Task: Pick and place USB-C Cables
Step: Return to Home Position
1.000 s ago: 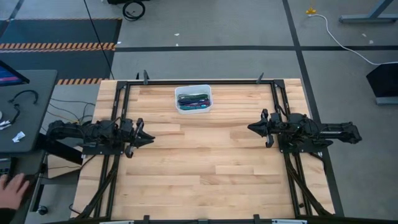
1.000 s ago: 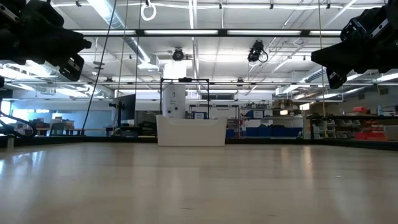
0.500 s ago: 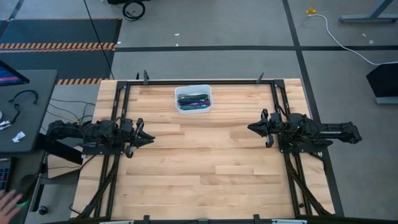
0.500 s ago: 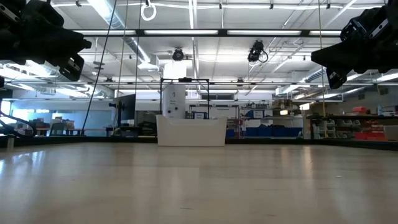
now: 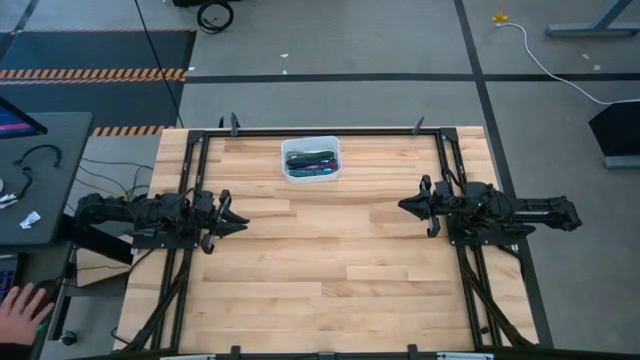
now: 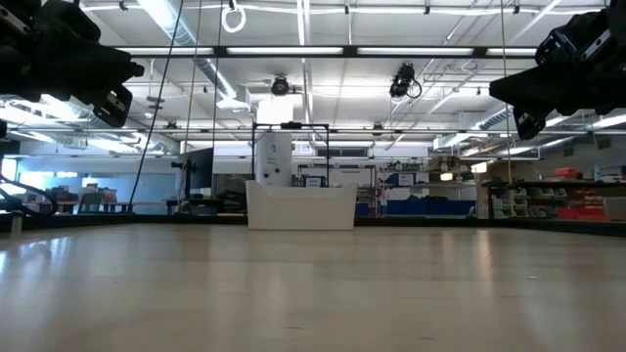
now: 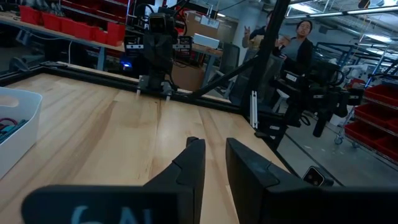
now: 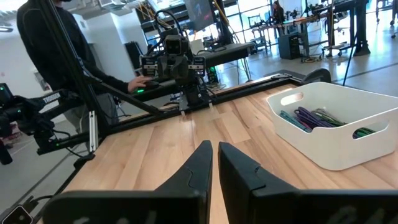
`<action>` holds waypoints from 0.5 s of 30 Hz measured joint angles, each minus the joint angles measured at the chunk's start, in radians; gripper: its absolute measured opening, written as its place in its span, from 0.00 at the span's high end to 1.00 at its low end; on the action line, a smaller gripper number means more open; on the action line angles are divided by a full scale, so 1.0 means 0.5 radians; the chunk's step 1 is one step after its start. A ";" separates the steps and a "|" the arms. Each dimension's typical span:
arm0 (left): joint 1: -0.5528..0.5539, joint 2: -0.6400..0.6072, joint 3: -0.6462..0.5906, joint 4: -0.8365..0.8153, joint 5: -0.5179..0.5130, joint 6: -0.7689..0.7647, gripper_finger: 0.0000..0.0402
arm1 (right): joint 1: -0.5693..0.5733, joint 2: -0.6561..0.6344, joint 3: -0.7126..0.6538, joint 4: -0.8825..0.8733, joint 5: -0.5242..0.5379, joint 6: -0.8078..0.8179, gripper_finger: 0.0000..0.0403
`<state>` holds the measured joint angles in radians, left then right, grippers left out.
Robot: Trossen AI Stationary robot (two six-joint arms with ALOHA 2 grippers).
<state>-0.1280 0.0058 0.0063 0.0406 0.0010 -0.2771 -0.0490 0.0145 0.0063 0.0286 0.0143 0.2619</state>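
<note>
The USB-C cables [image 5: 312, 161] lie bundled inside a white bin [image 5: 311, 141] at the middle of the table's far edge; magenta, teal, green and purple coils show. In the right wrist view the cables [image 8: 311, 117] rest on the floor of the bin [image 8: 329, 140]. The left wrist view catches one corner of the bin [image 7: 15, 134]. My left gripper [image 5: 240, 222] hovers slightly open over the table's left side. My right gripper [image 5: 404, 206] hovers shut over the right side. Both are well away from the bin and hold nothing.
Bare wooden tabletop [image 5: 330, 260] spreads between the two arms. A black frame [image 5: 330, 130] runs along the table's edges. A person's hand [image 5: 20, 308] shows beside the near left corner, off the table. People stand beyond the table [image 7: 292, 43], and a dark sleeve [image 8: 50, 37] shows.
Both arms have kept still and the bin and cables lie as before. Only the person's hand off the table's near left corner has shifted a little.
</note>
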 joint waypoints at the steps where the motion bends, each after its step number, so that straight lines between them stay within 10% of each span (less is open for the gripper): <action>1: 0.000 0.000 0.000 0.000 0.000 0.000 0.83 | 0.000 0.000 0.000 0.000 -0.001 0.000 0.92; 15: 0.000 0.000 0.000 0.000 0.000 0.000 0.82 | 0.000 0.000 0.000 0.000 0.000 0.000 0.92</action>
<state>-0.1280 0.0059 0.0063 0.0406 0.0010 -0.2771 -0.0490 0.0143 0.0063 0.0284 0.0143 0.2619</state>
